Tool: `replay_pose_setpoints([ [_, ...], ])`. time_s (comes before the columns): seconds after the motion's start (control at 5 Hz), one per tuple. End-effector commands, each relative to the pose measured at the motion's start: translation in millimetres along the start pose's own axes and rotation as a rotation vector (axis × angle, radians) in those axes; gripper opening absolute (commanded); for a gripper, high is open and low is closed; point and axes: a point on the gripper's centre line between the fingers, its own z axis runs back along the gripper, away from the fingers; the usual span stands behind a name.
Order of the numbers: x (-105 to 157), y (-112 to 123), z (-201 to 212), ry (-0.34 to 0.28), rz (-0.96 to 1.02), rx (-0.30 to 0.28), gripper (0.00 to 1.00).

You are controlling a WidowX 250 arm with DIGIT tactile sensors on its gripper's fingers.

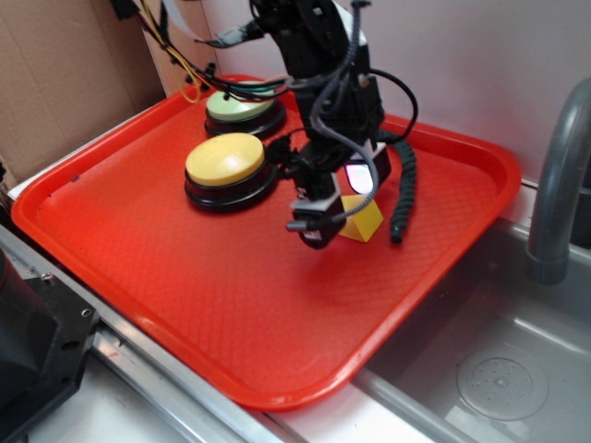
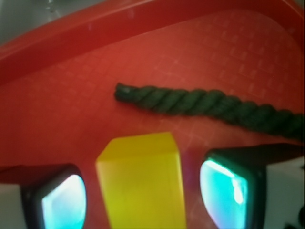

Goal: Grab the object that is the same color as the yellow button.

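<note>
Your arm comes down from the top of the exterior view, its dark links bent forward over the red tray (image 1: 138, 268), with the wrist tipped so the gripper (image 1: 334, 205) points down and slightly toward you. Looped black cables hang around the wrist.

The yellow wedge block (image 1: 363, 221) sits on the tray floor at about 3 o'clock from the tray's middle, right under the gripper. In the wrist view you see the block (image 2: 141, 183) standing between the two glowing pads (image 2: 64, 202), with a strip of red tray showing on each side of it. So the jaws are spread apart and straddle the block without pressing on it.

The yellow button (image 1: 226, 161) rests at about 10 o'clock from the block, near the gripper. The pale green button (image 1: 242, 106) sits just behind it, at about 12 o'clock from the yellow one, close to the tray's far rim. The dark twisted rope (image 1: 404, 189) lies beside the block at its 2 o'clock, apart from it; in the wrist view it (image 2: 205, 106) stretches across the tray beyond the block. A grey faucet (image 1: 559, 185) stands at 3 o'clock, outside the tray.
</note>
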Motion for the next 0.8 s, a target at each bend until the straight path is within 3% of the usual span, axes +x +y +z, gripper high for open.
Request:
replay_pose_setpoints([
  [0.0,21.0,-3.3,-0.3,0.033,0.002,0.048,0.0],
  [0.4,13.3,-3.2,15.2,0.014,0.077,0.058,0.0],
  [0.6,0.2,-9.4,51.0,0.045,0.316,0.094,0.0],
])
